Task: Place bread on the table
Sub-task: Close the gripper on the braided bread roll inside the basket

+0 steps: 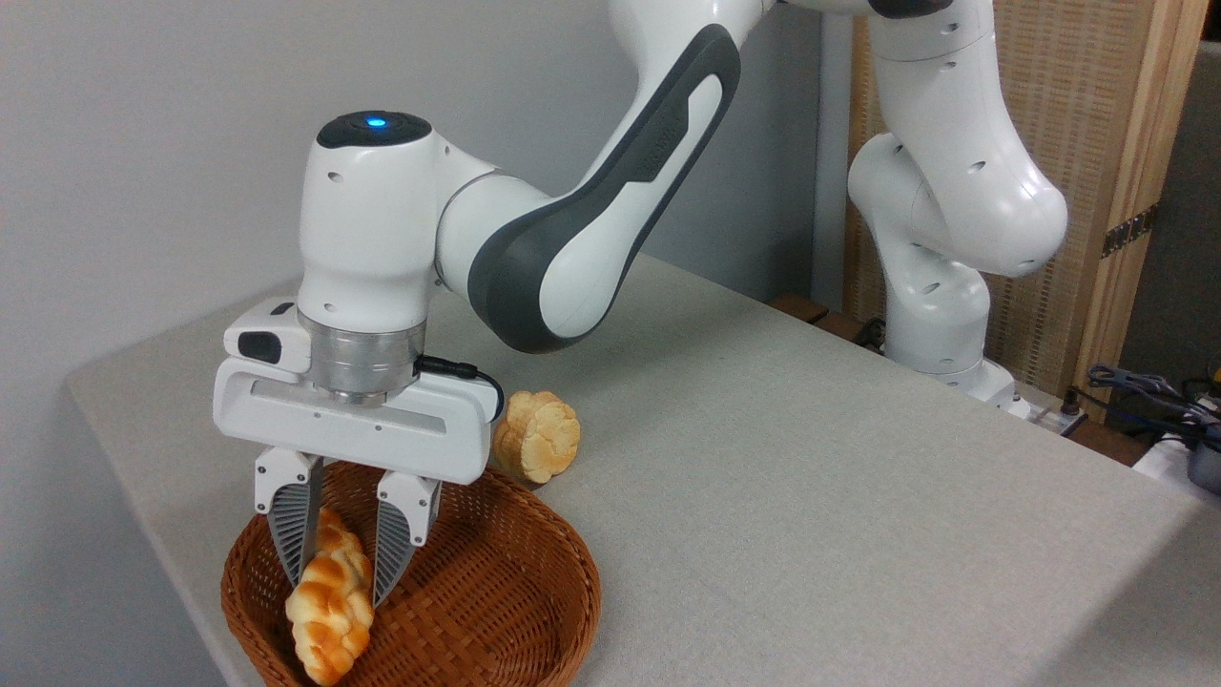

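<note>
One glossy braided bread, cream and golden, between fingers, in basket

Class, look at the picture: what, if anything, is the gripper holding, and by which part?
The gripper holds the braided bread, pinched across its upper middle, inside the basket.

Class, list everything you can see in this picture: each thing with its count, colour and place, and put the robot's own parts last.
braided bread: one, cream and golden, in the basket between the jaws
round bun: one, golden, on the table behind the basket
wicker basket: one, brown, near table corner
table: one, light grey-beige cloth
woven screen: one, tan, back right
cables: dark, far right
robot arm: one, white and grey
gripper: one, white, jaws either side of the bread
</note>
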{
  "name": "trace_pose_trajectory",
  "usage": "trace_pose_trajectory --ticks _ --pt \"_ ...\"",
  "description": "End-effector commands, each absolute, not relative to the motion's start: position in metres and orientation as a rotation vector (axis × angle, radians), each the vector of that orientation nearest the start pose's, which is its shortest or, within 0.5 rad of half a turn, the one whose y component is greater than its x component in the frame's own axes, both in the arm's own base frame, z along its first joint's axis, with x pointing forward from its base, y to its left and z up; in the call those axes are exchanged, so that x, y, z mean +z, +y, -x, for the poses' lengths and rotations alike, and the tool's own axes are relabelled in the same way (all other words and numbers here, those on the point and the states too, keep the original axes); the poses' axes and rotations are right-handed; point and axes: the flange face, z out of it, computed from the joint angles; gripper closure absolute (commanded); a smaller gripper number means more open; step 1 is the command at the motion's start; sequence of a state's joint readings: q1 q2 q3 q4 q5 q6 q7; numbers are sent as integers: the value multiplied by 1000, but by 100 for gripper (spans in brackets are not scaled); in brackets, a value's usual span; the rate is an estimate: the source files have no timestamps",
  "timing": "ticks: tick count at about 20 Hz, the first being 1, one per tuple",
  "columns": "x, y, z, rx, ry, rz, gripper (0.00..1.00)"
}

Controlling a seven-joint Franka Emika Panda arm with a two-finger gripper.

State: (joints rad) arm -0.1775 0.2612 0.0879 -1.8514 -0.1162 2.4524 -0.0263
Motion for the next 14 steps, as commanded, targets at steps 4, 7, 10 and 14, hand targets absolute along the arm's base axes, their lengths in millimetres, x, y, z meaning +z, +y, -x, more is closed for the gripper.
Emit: trace_pose_trajectory --ticks 4,7,10,14 --pt "416 -62 -647 -529 7 3169 93" --pt "420 -61 -646 -536 5 3168 92" --pt "437 -60 -644 -570 -2 3168 90" --pt "461 -59 -634 -561 2 3176 84"
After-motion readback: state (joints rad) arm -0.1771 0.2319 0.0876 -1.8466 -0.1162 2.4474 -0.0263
